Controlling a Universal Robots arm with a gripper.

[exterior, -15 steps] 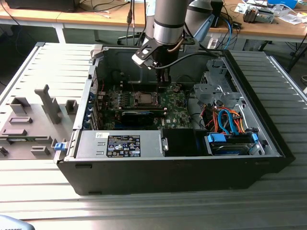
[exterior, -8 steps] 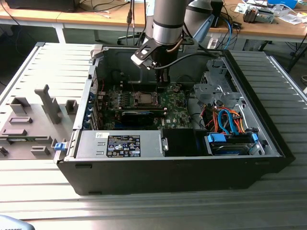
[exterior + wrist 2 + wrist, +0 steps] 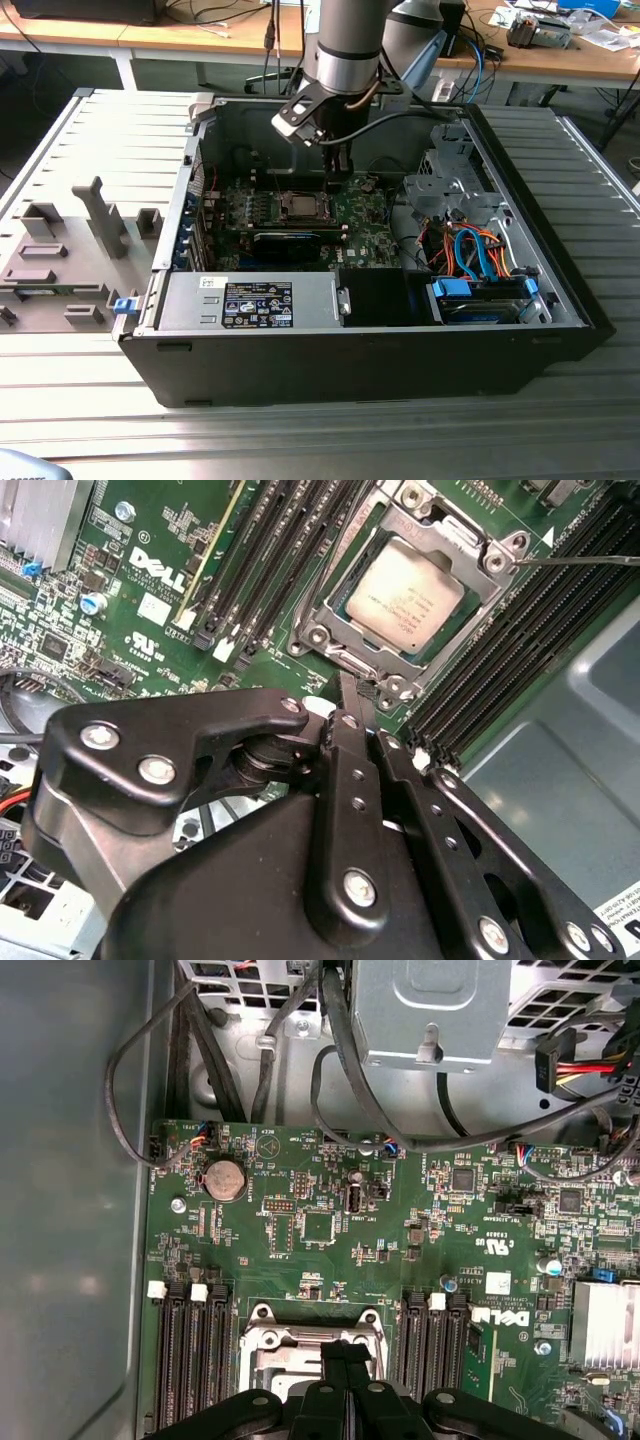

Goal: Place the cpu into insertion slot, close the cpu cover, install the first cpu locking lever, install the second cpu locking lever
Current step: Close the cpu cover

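Cpu (image 3: 405,592) sat just ahead of my pincer (image 3: 347,685), pale face up, down in the slot (image 3: 299,206). My fingers (image 3: 332,1360) were pressed together with nothing between them, and in both wrist views the tips lined up with the near edge of the socket frame. Touching it or just above it, I couldn't tell. The cover (image 3: 462,542) lay flat around the chip, which showed through its window. A thin lever (image 3: 580,558) ran out sideways from one corner of that frame.

Black memory slots (image 3: 290,550) flanked the socket on two sides, all on the green board (image 3: 320,1230). Farther out in the first wrist view came a coin cell (image 3: 224,1177), a finned heatsink (image 3: 605,1320) and a grey drive cage (image 3: 430,1010) with dark cables looping beneath it.

In the exterior view my pincer (image 3: 338,172) hung down inside the open case (image 3: 560,290), a little to the exterior view's right of the socket. The case lay on a ribbed grey table (image 3: 100,150).
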